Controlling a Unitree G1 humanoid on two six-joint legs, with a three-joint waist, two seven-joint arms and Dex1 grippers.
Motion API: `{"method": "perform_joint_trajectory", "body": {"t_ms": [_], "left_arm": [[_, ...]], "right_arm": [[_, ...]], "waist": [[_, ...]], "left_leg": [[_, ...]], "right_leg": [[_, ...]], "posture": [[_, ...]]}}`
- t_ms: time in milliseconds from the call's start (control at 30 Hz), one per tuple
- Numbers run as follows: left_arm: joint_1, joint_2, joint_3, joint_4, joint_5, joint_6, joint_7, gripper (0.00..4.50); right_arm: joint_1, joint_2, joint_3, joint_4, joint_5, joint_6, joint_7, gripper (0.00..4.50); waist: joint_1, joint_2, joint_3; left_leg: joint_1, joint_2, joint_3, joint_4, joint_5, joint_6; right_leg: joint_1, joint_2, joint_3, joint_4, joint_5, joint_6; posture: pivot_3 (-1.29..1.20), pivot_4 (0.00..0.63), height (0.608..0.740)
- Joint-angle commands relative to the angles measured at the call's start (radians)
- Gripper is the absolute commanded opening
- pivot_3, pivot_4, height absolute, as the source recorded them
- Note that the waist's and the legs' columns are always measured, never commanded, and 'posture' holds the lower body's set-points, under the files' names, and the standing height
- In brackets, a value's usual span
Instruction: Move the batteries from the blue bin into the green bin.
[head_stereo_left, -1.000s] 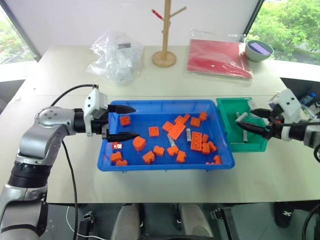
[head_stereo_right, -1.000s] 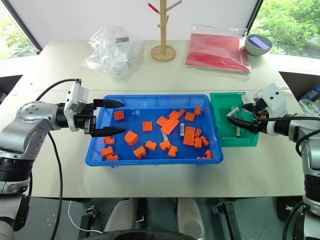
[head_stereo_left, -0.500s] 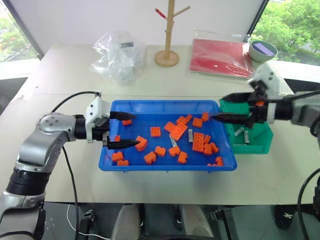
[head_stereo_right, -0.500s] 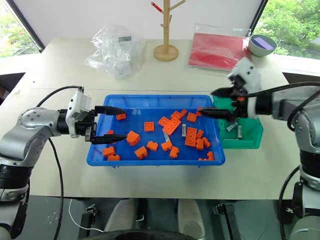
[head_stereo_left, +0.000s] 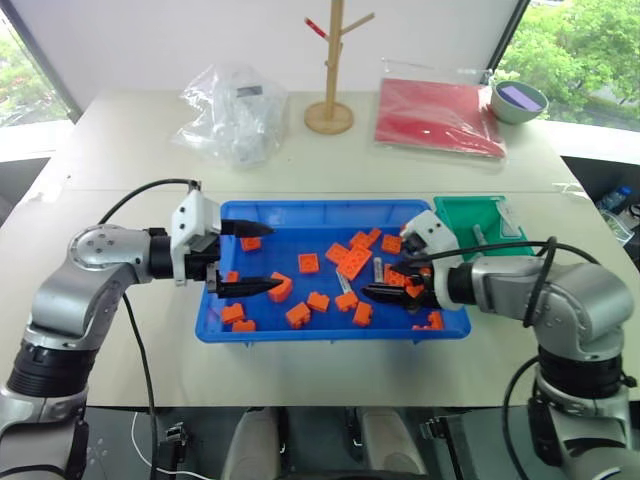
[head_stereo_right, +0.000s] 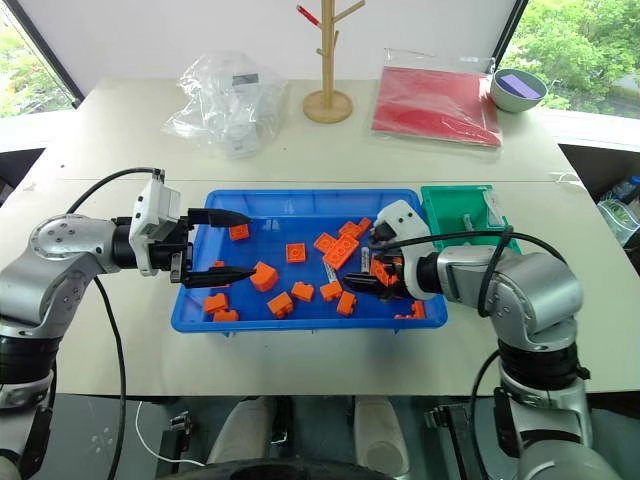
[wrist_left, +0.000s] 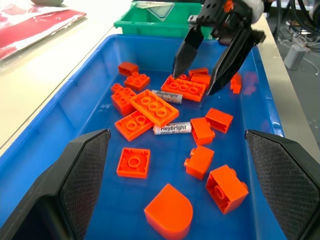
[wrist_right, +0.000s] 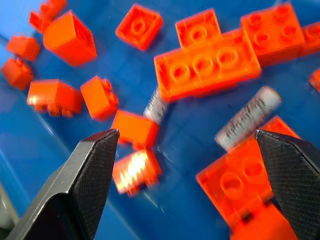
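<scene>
The right pincer (head_stereo_left: 385, 283) is hanging wide open and empty inside the blue bin (head_stereo_left: 300, 215), its tips pointing down at the cluster of orange bricks (head_stereo_left: 353, 261) near the bin's right end. Two batteries (wrist_left: 172, 128) are lying on the blue floor among those bricks, one just beside the long brick and the other (wrist_left: 167, 96) closer to the right pincer's tips. The left pincer (head_stereo_left: 245, 256) is hovering over the bin's left end, also spread wide and gripping nothing. In the green bin (head_stereo_left: 455, 212), sitting on the worktop (head_stereo_left: 120, 160) just beside the blue one, at least one battery (head_stereo_left: 476, 234) is showing, so the job is looking partly done. At least two batteries are waiting to be picked up and carried across; the next grasp is looking tight because bricks are crowding them.
</scene>
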Motion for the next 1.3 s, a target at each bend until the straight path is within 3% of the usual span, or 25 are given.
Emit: {"method": "perform_joint_trajectory", "body": {"t_ms": [33, 400, 733, 967, 1067, 1167, 1200, 1300], "left_arm": [[-0.027, 0.01, 0.009, -0.009, -0.008, -0.003, -0.008, 4.5], [-0.036, 0.024, 0.013, -0.012, -0.008, 0.004, -0.024, 4.5], [-0.03, 0.029, 0.017, -0.004, -0.001, -0.009, -0.029, 4.5], [-0.052, 0.023, 0.004, 0.014, 0.008, -0.017, -0.034, 4.5], [-0.074, 0.022, 0.005, 0.03, 0.011, -0.02, -0.036, 4.5], [-0.082, 0.021, 0.007, 0.036, 0.012, -0.02, -0.037, 4.5], [-0.084, 0.021, 0.007, 0.036, 0.012, -0.019, -0.037, 4.5], [-0.088, 0.022, 0.007, 0.039, 0.014, -0.019, -0.038, 4.5]], "right_arm": [[-0.04, 0.037, -0.007, 0.022, 0.013, 0.007, -0.04, 4.47], [-0.017, 0.111, 0.017, 0.045, 0.075, 0.007, -0.112, 4.47], [0.046, 0.074, -0.011, 0.008, 0.151, 0.007, -0.138, 4.47], [0.022, 0.149, 0.039, 0.082, 0.108, -0.009, -0.173, 4.47], [0.026, 0.13, 0.111, 0.126, 0.062, -0.067, -0.174, 4.47], [0.044, 0.124, 0.164, 0.14, 0.038, -0.108, -0.169, 3.67], [0.045, 0.129, 0.172, 0.148, 0.032, -0.119, -0.167, 3.02], [0.036, 0.133, 0.193, 0.175, 0.01, -0.155, -0.161, 1.66]], "waist": [[0.002, 0.0, 0.0], [0.003, 0.0, 0.0], [0.004, 0.0, 0.0], [0.001, 0.0, 0.0], [0.002, 0.0, 0.0], [0.001, -0.001, 0.0], [0.002, -0.001, 0.0], [0.0, -0.001, 0.0]], "left_leg": [[0.0, 0.0, 0.0, 0.0, 0.0, 0.0], [-0.001, 0.0, -0.001, 0.0, 0.0, 0.0], [-0.001, 0.0, -0.001, -0.001, 0.0, 0.0], [0.0, 0.0, 0.0, -0.001, 0.0, 0.0], [0.0, 0.0, 0.0, -0.001, 0.0, 0.0], [0.0, 0.0, 0.0, -0.001, 0.0, 0.0], [0.0, 0.0, 0.0, -0.001, 0.0, 0.0], [0.0, 0.0, 0.0, -0.001, 0.0, 0.0]], "right_leg": [[0.0, 0.0, 0.0, 0.0, 0.0, 0.0], [0.0, 0.0, -0.001, 0.0, 0.0, 0.0], [0.0, 0.0, -0.001, 0.0, 0.0, 0.0], [0.0, 0.0, -0.001, 0.0, 0.0, 0.0], [0.0, 0.0, -0.001, 0.0, 0.0, 0.0], [0.001, 0.0, -0.001, -0.001, 0.0, 0.0], [0.0, 0.0, -0.001, -0.001, 0.0, 0.0], [0.0, 0.0, -0.001, 0.0, 0.0, 0.0]], "posture": [[0.0, 0.15, 0.736], [0.0, 0.15, 0.736], [0.0, 0.15, 0.736], [0.0, 0.15, 0.736], [0.0, 0.15, 0.736], [0.0, 0.15, 0.736], [0.0, 0.15, 0.736], [0.0, 0.15, 0.736]]}}
